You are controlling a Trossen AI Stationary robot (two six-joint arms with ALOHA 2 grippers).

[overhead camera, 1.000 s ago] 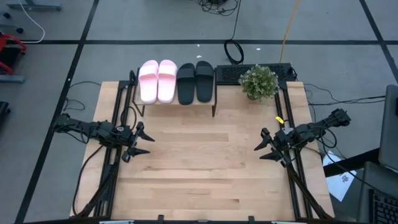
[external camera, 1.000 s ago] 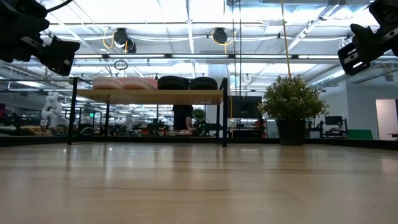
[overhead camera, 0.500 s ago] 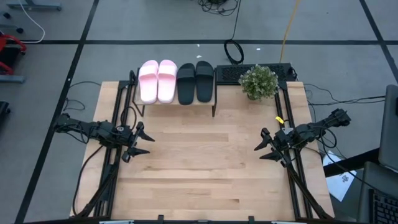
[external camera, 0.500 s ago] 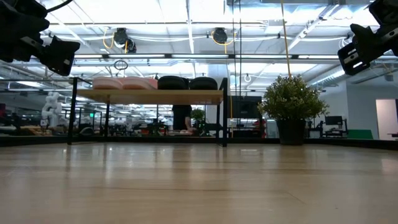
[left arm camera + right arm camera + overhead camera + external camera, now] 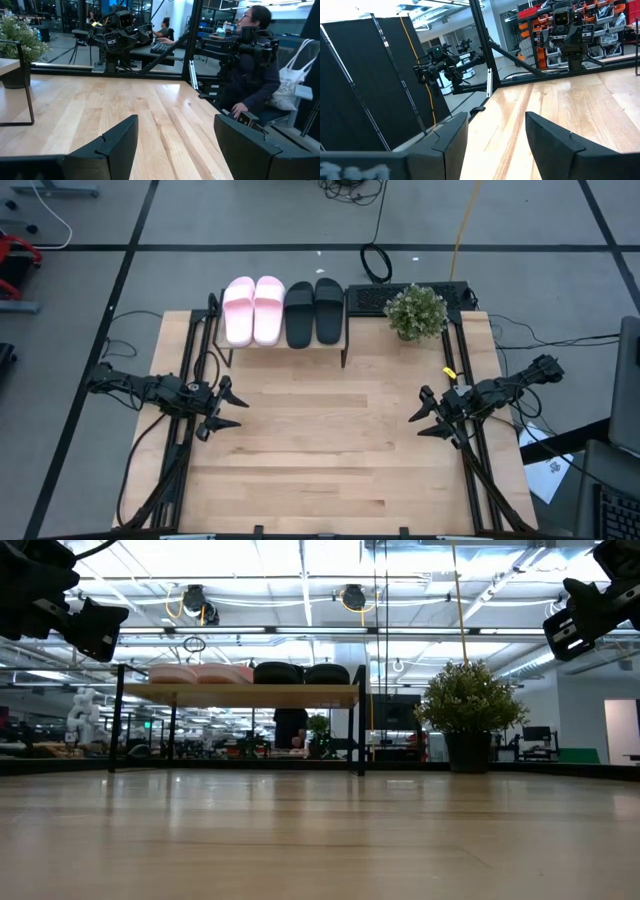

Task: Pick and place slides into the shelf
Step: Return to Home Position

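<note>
Two light pink slides (image 5: 253,309) and two black slides (image 5: 314,310) lie side by side, soles down, on the shelf's wooden top board (image 5: 240,695) at the table's far edge, pink pair to the left. The shelf (image 5: 282,348) stands on thin black legs. My left gripper (image 5: 234,408) hovers open at the table's left edge, above the board, with nothing between its fingers (image 5: 119,145). At the right edge my right gripper (image 5: 416,418) hovers open as well, fingers (image 5: 547,140) bare. Both are well short of the shelf.
A potted green plant (image 5: 415,311) stands at the far right of the table, beside the shelf. The wide wooden tabletop (image 5: 330,440) lies bare between the arms. A seated person (image 5: 252,65) shows beyond the table's right side in the left wrist view.
</note>
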